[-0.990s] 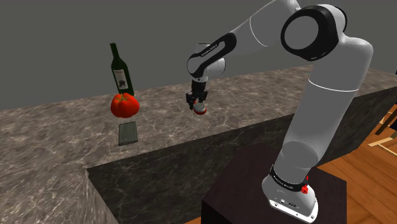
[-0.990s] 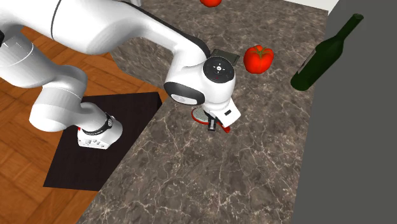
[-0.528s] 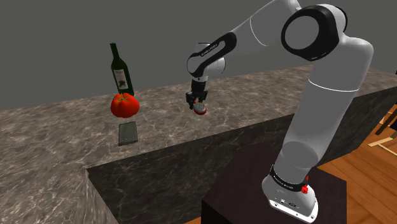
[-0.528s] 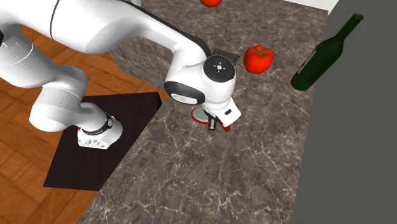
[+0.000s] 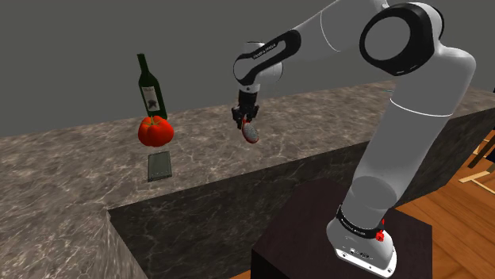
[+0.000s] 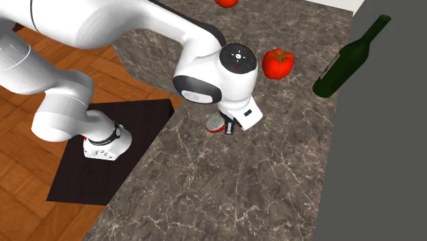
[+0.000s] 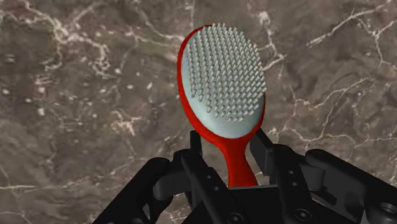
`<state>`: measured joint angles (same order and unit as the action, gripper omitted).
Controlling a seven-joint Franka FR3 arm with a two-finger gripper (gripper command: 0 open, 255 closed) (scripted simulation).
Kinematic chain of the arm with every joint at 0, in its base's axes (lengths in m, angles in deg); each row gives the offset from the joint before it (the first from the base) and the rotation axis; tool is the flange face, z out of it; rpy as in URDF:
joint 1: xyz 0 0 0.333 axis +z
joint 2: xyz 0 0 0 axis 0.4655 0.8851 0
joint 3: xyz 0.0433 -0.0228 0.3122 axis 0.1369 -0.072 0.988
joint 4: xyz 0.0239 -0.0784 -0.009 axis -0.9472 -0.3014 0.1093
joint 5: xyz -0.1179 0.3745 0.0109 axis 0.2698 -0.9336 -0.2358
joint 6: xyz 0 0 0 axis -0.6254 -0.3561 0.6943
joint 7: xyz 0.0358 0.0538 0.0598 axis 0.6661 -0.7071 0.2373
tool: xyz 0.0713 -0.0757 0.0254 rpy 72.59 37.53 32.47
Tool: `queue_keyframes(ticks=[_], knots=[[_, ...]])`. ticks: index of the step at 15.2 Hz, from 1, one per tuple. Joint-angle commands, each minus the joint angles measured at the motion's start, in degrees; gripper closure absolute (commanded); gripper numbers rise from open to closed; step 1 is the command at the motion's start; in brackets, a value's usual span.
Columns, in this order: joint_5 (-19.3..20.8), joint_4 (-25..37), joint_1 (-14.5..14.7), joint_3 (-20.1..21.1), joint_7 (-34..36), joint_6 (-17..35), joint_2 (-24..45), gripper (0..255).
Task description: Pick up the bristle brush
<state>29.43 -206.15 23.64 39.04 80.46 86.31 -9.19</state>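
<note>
The bristle brush [image 7: 222, 79] is red with an oval grey pad of short bristles. My black gripper [image 7: 226, 147] is shut on its red handle, and the head sticks out past the fingertips over the marble counter [image 7: 83, 102]. In the shoulder view the gripper [image 5: 245, 119] hangs above the counter with the brush [image 5: 251, 132] tilted below it, clear of the surface. From the second exterior view the brush [image 6: 216, 122] peeks out under the white wrist, beside the gripper [image 6: 228, 126].
A red tomato [image 5: 155, 131] and a dark green wine bottle [image 5: 149, 86] stand at the back of the counter, with a flat grey slab [image 5: 160, 166] in front of them. The stand [image 5: 341, 230] sits on a wooden floor [image 5: 460, 230]. Another red object [image 6: 227, 3] lies at the second exterior view's top.
The gripper has risen from the counter with the brush in it, and the brush now hangs tilted in the air.
</note>
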Motion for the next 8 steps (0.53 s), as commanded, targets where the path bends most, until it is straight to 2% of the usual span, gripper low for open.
queue_keyframes(ticks=[1,8], knots=[[0.3,0.9,0.0,0.0,0.3,-1.6,-0.7,255],[0.8,3.3,-0.1,-0.1,1.0,-5.4,-2.2,255]])
